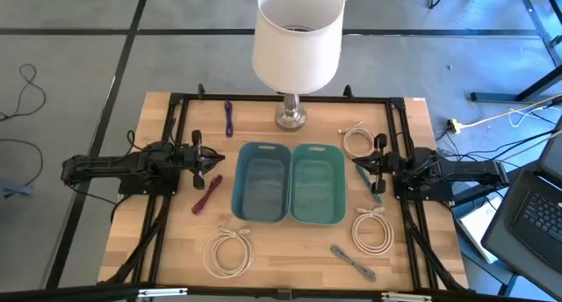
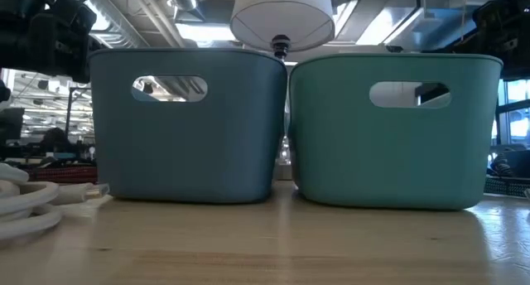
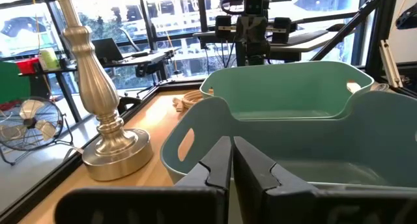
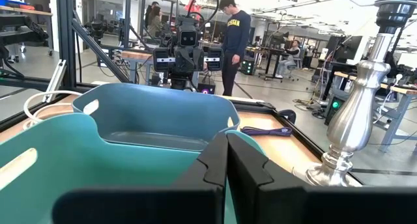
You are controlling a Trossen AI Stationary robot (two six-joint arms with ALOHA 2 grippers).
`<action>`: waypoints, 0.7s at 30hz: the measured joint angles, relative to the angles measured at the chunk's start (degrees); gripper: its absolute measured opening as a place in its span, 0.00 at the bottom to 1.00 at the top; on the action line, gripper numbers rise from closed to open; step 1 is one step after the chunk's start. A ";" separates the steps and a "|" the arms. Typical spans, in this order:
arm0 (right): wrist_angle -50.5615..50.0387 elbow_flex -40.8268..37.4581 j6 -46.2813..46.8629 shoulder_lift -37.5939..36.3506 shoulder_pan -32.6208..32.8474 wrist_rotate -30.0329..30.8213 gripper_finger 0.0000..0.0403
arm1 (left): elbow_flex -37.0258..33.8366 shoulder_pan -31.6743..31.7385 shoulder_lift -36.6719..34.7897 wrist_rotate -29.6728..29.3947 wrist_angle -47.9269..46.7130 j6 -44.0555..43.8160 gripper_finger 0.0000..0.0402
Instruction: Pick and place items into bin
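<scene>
Pale wood planks make up the table (image 1: 290, 258), framed in black rail, with a workshop floor around it and a person standing far off in the right wrist view. At the back edge stands the white-shaded lamp (image 1: 297, 39), not part of the job. Centre table, side by side and touching, sit the blue bin (image 1: 262, 183) and the teal bin (image 1: 318, 183), both apparently empty, placed where either arm can reach them. The items lie scattered around them: white cable coils at front left (image 1: 227, 252), front right (image 1: 372, 229) and back right (image 1: 356, 141), then the smaller pieces, a red strap (image 1: 207, 195) just by the left arm, a purple strap (image 1: 228, 118) at the back, a grey strap (image 1: 353, 261) at the front. The left gripper (image 1: 213, 164) and right gripper (image 1: 362, 168) hover well above the table, flanking the bins, each with fingers pressed together on nothing, so picking seems not yet begun.
</scene>
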 joint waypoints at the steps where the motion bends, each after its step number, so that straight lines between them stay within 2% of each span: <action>1: 0.00 0.02 0.00 0.02 0.00 0.00 0.02 | 0.00 -0.01 -0.01 0.00 0.00 0.00 0.03; 12: 0.01 0.01 -1.13 0.01 0.02 0.00 0.02 | 0.00 -0.01 0.00 0.00 0.00 0.00 0.02; 18: -0.41 0.01 14.41 0.02 0.00 -2.78 0.02 | 0.02 0.00 0.01 0.00 0.00 0.00 0.02; 21: -1.18 0.02 16.92 0.11 0.03 -8.89 0.02 | 0.01 -0.02 0.00 0.00 0.00 0.00 0.01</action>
